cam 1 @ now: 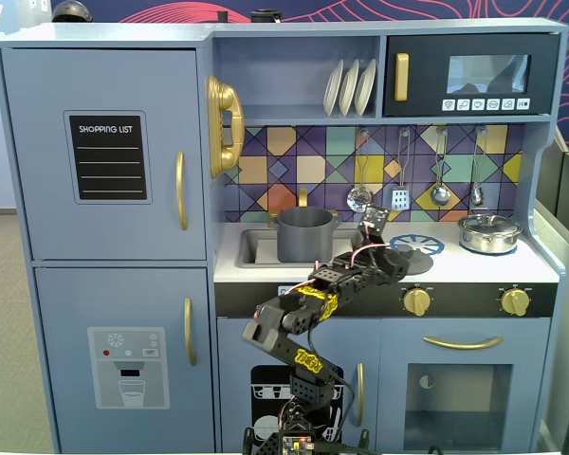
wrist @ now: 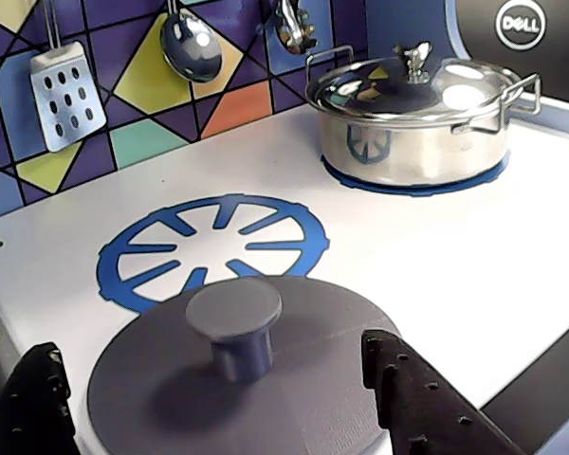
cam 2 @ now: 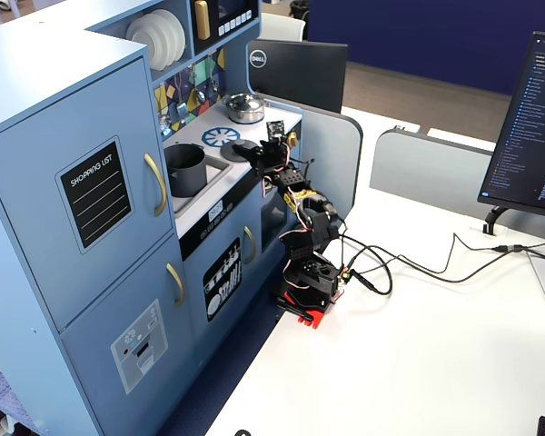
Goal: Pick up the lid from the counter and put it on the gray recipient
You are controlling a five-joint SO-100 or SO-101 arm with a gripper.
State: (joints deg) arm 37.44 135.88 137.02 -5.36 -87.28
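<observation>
Gripper (wrist: pixel 218 403) was spread wide, one black finger (wrist: pixel 422 398) on each side of the lid (wrist: pixel 171 398) in the wrist view, and neither finger visibly touched the disc. It had hold of nothing. The knob (wrist: pixel 234 322) sat between the fingers, roughly centred.

Landmark: blue-and-white burner mark (wrist: pixel 213 246).
- Lid lay flat on the white counter (wrist: pixel 436 256), just in front of the burner mark in the wrist view, its far rim overlapping the mark's near edge.
- Shiny silver pot (wrist: pixel 412 123), with its own lid on, stood behind and to the right of the burner mark, on a second blue ring, well apart from the gray lid.
- Slotted spatula (wrist: pixel 66 95) and ladle (wrist: pixel 190 43) hung on the tiled backsplash behind the mark.

In a fixed view the gray pot (cam 1: pixel 305 234) stood upright and uncovered in the sink recess to the left of the burner mark (cam 1: pixel 419 245), with the gripper (cam 1: pixel 398 258) between them at the counter's front edge. The silver pot (cam 1: pixel 489 233) was on the right side of the mark.

In the other fixed view the arm (cam 2: pixel 302 204) reached from its base on the white table up to the counter; the gray pot (cam 2: pixel 185 169) sat nearer the camera than the burner mark (cam 2: pixel 221 137), and the lid (cam 2: pixel 239 150) was just beside the mark. Finger contact couldn't be judged there; it was too small.
</observation>
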